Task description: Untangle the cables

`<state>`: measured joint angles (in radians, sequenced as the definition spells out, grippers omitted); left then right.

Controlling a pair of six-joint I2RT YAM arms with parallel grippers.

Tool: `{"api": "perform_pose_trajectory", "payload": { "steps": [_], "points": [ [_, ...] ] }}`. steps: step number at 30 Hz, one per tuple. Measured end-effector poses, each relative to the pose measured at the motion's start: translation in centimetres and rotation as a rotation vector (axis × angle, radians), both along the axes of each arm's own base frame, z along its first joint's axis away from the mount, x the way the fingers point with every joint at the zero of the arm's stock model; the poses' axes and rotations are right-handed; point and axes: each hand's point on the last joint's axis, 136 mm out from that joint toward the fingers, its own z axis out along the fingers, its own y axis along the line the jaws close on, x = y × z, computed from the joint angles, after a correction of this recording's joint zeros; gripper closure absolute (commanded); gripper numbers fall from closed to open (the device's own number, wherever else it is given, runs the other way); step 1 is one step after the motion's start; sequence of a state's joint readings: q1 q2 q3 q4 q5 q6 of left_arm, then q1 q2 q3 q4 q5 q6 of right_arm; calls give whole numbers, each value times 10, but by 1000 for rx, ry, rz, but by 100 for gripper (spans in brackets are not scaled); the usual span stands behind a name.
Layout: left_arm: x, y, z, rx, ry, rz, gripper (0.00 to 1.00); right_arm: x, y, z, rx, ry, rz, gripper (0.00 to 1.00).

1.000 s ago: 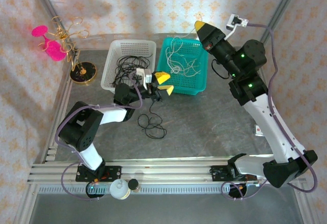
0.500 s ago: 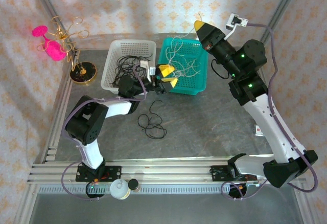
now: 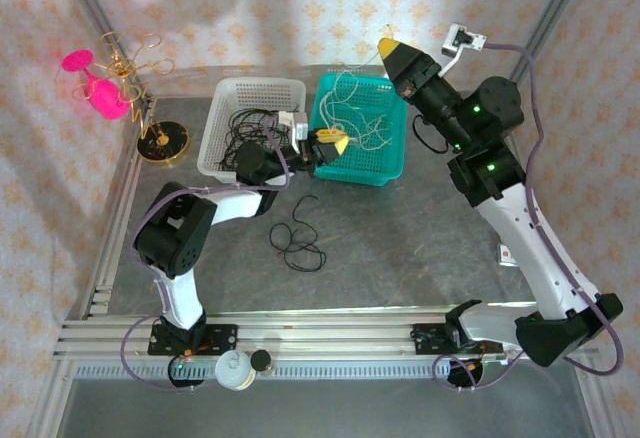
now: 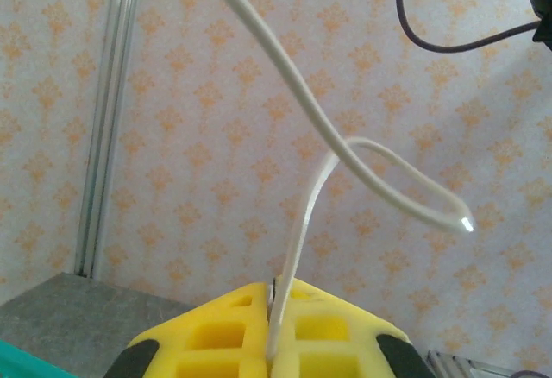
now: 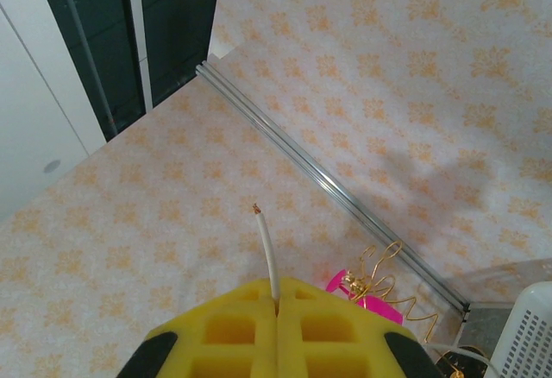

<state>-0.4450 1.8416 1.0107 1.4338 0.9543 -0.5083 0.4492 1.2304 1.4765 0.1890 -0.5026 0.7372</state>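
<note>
Yellow pads of the left claw (image 3: 336,143) are pressed together at the left side of the teal basket (image 3: 368,179), close to the white basket (image 3: 255,82) beside it. In the left wrist view the left claw (image 4: 274,299) is clamped on a whitish cable (image 4: 304,214) that rises from the seam between the pads, bends into a loop with a sharp turn at the right, and runs on up out of the top of the frame.

The right claw (image 3: 390,50) is held high, above the far edge of the teal basket. In its own wrist view the right claw (image 5: 276,296) is also closed, gripping a whitish strand (image 5: 268,253) whose short, stiff tip sticks up from between the pads. I cannot tell whether this is the same cable the left claw holds.

More whitish cables (image 3: 365,123) lie loose inside the teal basket, and black cables (image 3: 245,128) are piled in the white basket. One black cable (image 3: 298,238) lies in loose curls on the grey surface (image 3: 400,248), in front of the baskets and between the two arms, touched by neither claw. A gold wire stand with pink pieces (image 3: 125,83) sits at the far left corner of the surface, well apart from the baskets.
</note>
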Motion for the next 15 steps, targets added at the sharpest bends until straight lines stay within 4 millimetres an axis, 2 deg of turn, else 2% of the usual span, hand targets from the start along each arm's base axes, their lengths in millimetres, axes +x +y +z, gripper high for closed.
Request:
{"api": "perform_pose_trajectory", "payload": {
  "steps": [5,7,11,15],
  "points": [
    [6,2,-1,-5,9,32,100,1,0,-2,-7,7,-3,100],
    [7,3,-9,0,30,49,100,1,-1,1,-16,5,-14,100],
    [6,8,-44,40,112,78,100,0,-7,20,-40,-34,-56,100],
    [-3,14,-82,102,214,92,100,-4,-20,55,-58,-111,-110,100]
  ]
}}
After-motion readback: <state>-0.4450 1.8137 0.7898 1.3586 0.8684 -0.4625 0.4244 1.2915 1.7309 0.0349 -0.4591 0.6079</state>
